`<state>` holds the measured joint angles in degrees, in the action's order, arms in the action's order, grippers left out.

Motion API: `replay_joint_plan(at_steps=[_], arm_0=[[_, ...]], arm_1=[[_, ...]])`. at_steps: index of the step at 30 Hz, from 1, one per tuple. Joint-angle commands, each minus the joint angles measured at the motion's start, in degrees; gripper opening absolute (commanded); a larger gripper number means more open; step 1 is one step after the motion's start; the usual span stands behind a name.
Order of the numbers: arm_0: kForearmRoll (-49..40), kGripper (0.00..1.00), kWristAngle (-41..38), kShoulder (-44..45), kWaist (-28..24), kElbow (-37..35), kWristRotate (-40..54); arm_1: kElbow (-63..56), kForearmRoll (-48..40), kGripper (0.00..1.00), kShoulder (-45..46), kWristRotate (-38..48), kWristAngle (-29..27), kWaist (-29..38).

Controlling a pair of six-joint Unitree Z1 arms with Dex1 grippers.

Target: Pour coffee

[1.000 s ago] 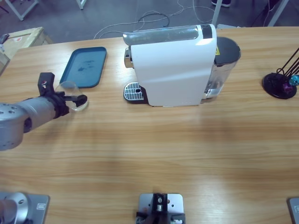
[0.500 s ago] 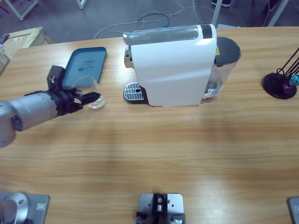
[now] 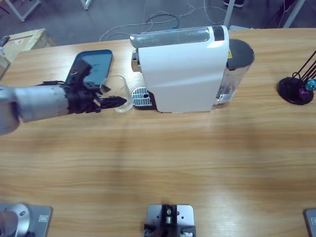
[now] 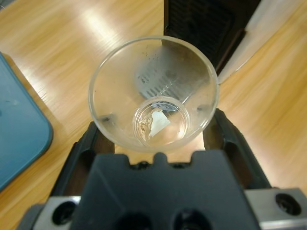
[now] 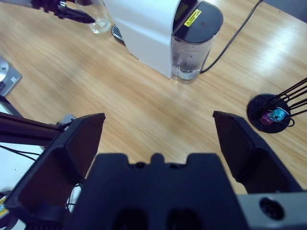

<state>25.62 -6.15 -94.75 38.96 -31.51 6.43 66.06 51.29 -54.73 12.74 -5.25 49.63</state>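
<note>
Wooden table (image 3: pixel 163 158) takes up most of the high view, with the white coffee machine (image 3: pixel 185 69) sitting toward the back and a blue tray (image 3: pixel 96 59) off to its side. Big change over the last second: the left gripper (image 3: pixel 114 101) has carried the clear glass (image 3: pixel 118 92) away from the tray area and right up to the machine, so it's now just beside the metal drip grate (image 3: pixel 140 97). Jaws are clamped on the glass's sides, you can see that nicely in the left wrist view (image 4: pixel 153 93). Looks like the glass only needs a short nudge onto the grate under the spout. Right gripper (image 5: pixel 158 139) hangs high with its jaws spread wide, holding nothing.
</note>
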Motion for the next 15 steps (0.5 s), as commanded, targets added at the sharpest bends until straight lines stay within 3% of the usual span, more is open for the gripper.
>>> replay_joint_plan(at_steps=[1, 15], arm_0=[[-0.5, 0.168, -1.8, -7.9, -0.6, -6.6, 1.4], [1.7, 0.168, -5.7, -14.8, 1.5, -7.8, 1.3]], arm_1=[[-2.2, 2.6, 1.000, 3.6, 0.8, -0.5, -0.4], [-2.3, 5.1, 1.000, 5.9, 0.8, -0.9, -0.4]])
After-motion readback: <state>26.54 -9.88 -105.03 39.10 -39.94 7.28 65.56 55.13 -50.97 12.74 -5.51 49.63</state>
